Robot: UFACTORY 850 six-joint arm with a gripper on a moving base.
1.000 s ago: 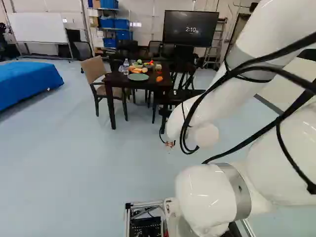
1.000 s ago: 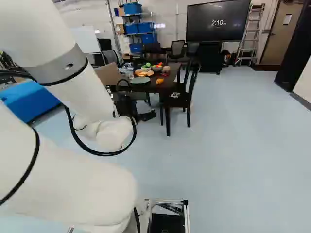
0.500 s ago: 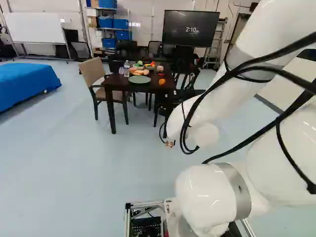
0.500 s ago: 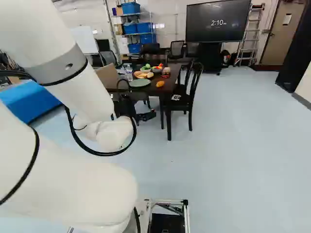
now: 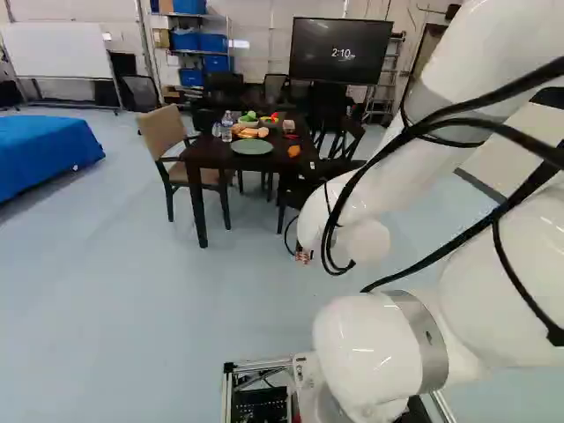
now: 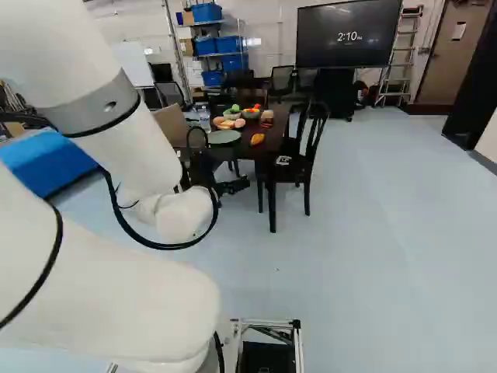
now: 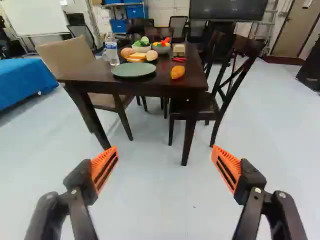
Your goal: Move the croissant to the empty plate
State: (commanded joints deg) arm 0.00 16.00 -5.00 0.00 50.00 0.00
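Croissant and surroundings, as you, the operator, see them: one croissant [image 7: 177, 72] lies on one dark table [image 7: 90, 74], near the edge facing your arm. Just beside it, but apart, is one green plate [image 7: 134, 70], near the same edge.

Beyond the plate you find one group of food: two rounded bread-like pieces [image 7: 151, 55] with yellow pieces [image 7: 136, 56] between them, too crowded for you to count. Behind these are two bowls, one pale bowl [image 7: 142, 49] with green contents and one grey bowl [image 7: 161, 49] with red and yellow contents. One clear bottle [image 7: 111, 50] stands upright beside the plate, on the side away from the croissant. Beyond the croissant are a red item [image 7: 179, 59] and one pale, block-like item [image 7: 178, 49].

Your gripper [image 6: 233, 186] is partly hidden by the arm in the right base view. In the wrist view its two fingers stand wide apart, holding nothing; the table is ahead of them, well apart.

Around the table you count one beige armchair [image 7: 70, 57] on one side and two dark wooden chairs [image 7: 192, 106] on the opposite side. Farther out are one blue-covered surface [image 5: 44, 150], one whiteboard [image 5: 57, 48], one large screen [image 5: 339, 51] and one ladder [image 6: 400, 66].
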